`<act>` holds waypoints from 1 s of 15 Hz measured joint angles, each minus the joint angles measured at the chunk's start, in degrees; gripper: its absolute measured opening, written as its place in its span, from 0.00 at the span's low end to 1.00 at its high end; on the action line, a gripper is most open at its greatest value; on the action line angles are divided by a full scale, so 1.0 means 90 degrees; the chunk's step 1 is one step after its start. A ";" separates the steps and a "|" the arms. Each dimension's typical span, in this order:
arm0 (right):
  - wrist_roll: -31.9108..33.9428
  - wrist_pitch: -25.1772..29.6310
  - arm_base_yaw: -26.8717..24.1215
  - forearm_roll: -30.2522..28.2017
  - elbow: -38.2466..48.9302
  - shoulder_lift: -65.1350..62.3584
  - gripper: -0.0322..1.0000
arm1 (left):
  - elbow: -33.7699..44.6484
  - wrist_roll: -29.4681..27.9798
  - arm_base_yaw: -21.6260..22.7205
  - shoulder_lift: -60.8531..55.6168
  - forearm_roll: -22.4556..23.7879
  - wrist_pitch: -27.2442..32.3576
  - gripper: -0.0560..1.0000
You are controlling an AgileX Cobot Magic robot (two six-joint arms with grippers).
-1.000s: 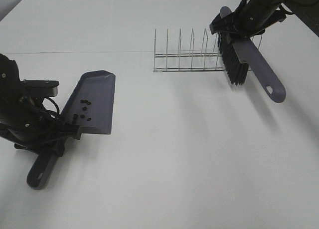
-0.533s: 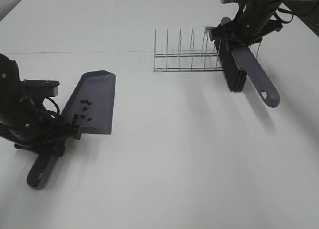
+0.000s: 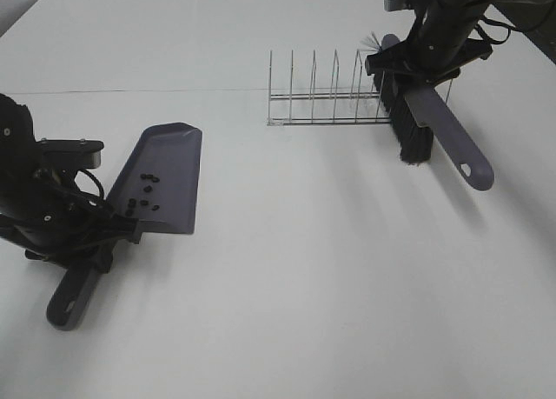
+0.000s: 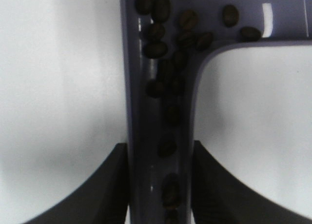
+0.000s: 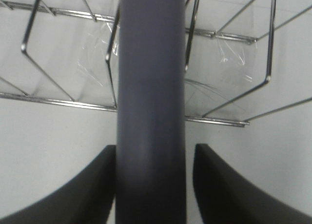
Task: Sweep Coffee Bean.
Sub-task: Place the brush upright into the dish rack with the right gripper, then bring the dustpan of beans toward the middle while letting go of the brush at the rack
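A few coffee beans (image 4: 161, 19) lie in dustpan (image 3: 169, 169) clamped in left gripper (image 4: 160, 185).

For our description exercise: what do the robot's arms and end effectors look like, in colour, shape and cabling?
The left arm and right arm are black, with black cables and grey fittings. The left end effector and right end effector each have two black curved fingers.
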 joint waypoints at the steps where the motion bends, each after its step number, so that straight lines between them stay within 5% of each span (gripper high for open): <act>1: 0.0000 0.0229 0.0000 0.0051 -0.0146 0.0032 0.56 | 0.0000 0.0000 0.0000 0.0000 0.0000 0.0000 0.38; 4: 0.0000 0.0942 -0.0006 0.0102 -0.0859 0.0032 0.72 | 0.0000 0.0000 0.0000 0.0000 0.0000 0.0000 0.38; 12: -0.0465 0.2948 -0.0006 0.0178 -0.1566 -0.0025 0.72 | 0.0000 0.0000 0.0000 0.0000 0.0000 0.0000 0.38; 15: -0.0503 0.3088 -0.0006 0.0255 -0.1572 -0.0420 0.72 | 0.0000 0.0000 0.0000 0.0000 0.0000 0.0000 0.38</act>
